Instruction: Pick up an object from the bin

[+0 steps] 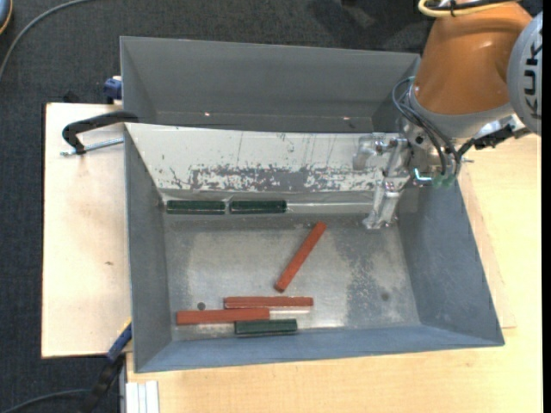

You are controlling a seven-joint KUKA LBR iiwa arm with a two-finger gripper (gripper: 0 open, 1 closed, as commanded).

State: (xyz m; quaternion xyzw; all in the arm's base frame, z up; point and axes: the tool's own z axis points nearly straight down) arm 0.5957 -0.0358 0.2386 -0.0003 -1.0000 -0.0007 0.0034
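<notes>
We see the gripper hanging low in the far right corner of the grey bin, under the arm's orange cover, its tip close to the back wall and above bare floor. We cannot tell whether it is released or clenched.

Closest to it, down and to its left, an orange-red stick lies slantwise on the floor, alone, its upper end pointing toward the tool.

Farther left, about level with the tool's tip, a dark green bar lies flat along the foot of the back wall, and a second dark green bar lies end to end with it, farther off.

Farthest from the tool, by the front wall, three pieces lie side by side: a short red stick, a longer red stick just in front of it, and a small dark green piece nearest the front wall.
</notes>
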